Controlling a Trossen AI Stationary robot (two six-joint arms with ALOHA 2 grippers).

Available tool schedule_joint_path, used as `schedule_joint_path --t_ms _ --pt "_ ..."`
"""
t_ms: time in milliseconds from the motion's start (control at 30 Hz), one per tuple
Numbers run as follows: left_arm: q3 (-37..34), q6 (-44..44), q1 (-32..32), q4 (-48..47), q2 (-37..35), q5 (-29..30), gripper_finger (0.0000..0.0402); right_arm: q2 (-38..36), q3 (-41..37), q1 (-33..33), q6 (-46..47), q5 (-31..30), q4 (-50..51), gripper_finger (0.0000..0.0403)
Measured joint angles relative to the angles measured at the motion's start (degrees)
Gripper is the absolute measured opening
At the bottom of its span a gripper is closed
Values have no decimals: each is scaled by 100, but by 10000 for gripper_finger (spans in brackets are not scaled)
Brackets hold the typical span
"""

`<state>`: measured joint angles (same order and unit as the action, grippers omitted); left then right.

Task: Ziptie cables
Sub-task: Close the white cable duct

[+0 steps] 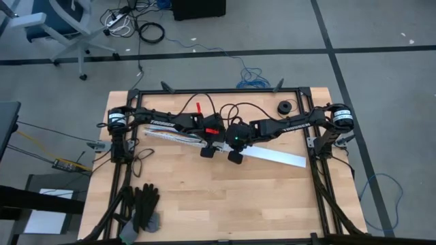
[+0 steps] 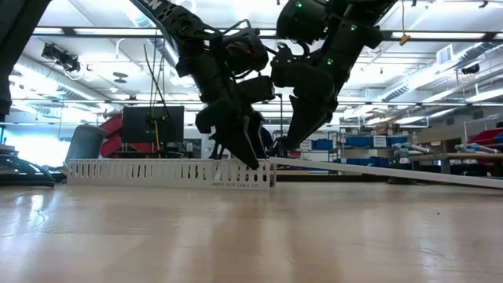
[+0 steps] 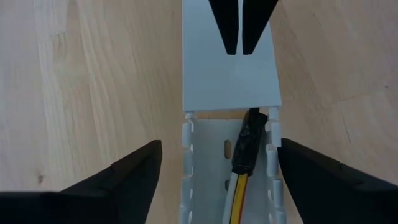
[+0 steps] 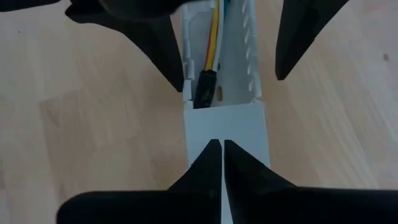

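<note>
Cables in a slotted channel, with both hands above it. The cables, thin yellow, white and reddish wires ending in a small dark plug, lie inside the white channel near the middle of the table; the plug rests just short of the edge of the flat white lid that rests on the channel's end and runs on past it; no tie can be made out in any view.

Handling, as a judgement: the wires look light, limp and smooth, so they should bend and slip sideways rather than resist; the plug is the one stiff part and the likeliest place to pinch, or else the bundle just behind it, where the strands run together; a hard squeeze on single strands risks splaying them against the slotted walls.

The left hand hovers over the open part of the channel with its fingers spread wide, one on either side of the walls, holding nothing; whether it touches the channel cannot be told from here.

The right hand faces it from the other side, fingers pressed together to a point over the lid, seemingly on or just above it; nothing shows between them.
</note>
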<state>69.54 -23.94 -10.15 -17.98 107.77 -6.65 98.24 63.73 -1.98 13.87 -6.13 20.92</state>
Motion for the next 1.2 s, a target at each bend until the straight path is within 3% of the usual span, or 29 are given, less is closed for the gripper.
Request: schedule_joint_path --t_ms 433,1200 --pt "0 15 0 -17 0 -114 251 6 0 -2 9 144 -41 0" --pt "-181 13 -9 -33 7 -94 250 369 0 -114 -103 188 -375 0"
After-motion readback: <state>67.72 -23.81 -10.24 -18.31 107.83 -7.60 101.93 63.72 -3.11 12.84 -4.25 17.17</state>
